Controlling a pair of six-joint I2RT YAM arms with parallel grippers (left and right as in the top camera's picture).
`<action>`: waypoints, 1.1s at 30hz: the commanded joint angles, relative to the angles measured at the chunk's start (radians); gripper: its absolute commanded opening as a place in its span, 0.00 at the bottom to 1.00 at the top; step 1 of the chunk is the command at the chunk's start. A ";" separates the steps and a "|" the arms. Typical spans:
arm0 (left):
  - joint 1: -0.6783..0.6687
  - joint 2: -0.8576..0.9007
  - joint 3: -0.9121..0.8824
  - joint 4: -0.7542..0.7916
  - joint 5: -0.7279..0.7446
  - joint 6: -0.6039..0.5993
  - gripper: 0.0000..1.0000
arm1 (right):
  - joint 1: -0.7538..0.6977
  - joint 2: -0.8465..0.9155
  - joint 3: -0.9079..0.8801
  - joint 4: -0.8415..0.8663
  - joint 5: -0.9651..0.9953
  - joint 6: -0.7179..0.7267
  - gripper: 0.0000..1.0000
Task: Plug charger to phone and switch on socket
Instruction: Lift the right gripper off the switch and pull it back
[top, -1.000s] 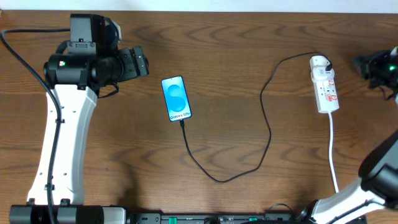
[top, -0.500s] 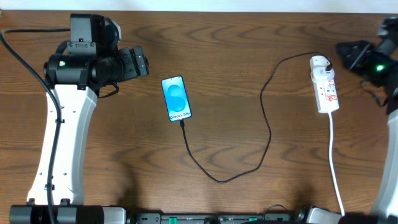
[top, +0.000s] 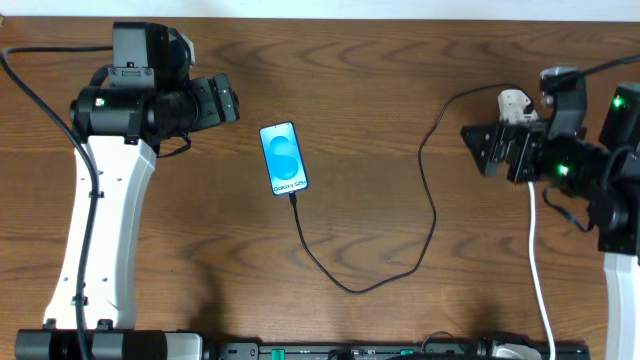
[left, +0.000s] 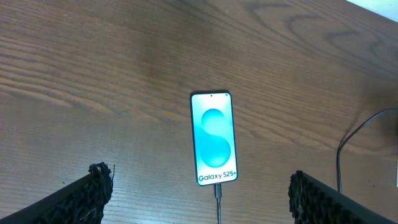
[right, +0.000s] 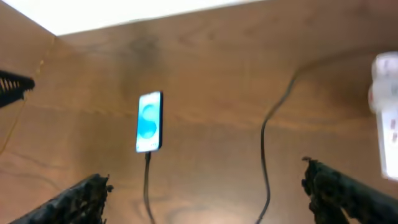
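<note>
The phone (top: 283, 158) lies face up on the wooden table (top: 380, 60), its blue screen lit. The black charger (top: 432, 215) runs from the phone's lower end in a loop to the socket (top: 513, 101). In the left wrist view the charger's tip (left: 218, 189) sits at the bottom edge of the phone (left: 213, 138). My right gripper (top: 472, 150) hangs open over the socket and hides most of the strip. The right wrist view is blurred, with the phone (right: 149, 121) far ahead and the socket (right: 387, 118) at its right edge. My left gripper (top: 233, 100) is open, apart from the phone to its lower right.
The socket's white cord (top: 537, 255) trails down toward the table's front edge on the right. The left arm's white link (top: 100, 230) stands along the left side. A black bar (top: 330, 350) runs along the front.
The right arm has swung in from the right edge to over the socket, and its jaws now stand wide apart. The left arm, phone and charger have not moved.
</note>
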 joint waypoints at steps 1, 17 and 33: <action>0.000 -0.008 0.008 -0.002 -0.003 0.009 0.92 | 0.006 -0.011 0.008 -0.056 0.018 -0.019 0.99; 0.000 -0.008 0.008 -0.002 -0.003 0.010 0.92 | 0.006 -0.011 0.008 -0.077 0.158 -0.023 0.99; 0.000 -0.008 0.008 -0.002 -0.003 0.009 0.92 | 0.005 -0.473 -0.531 0.382 0.340 -0.023 0.99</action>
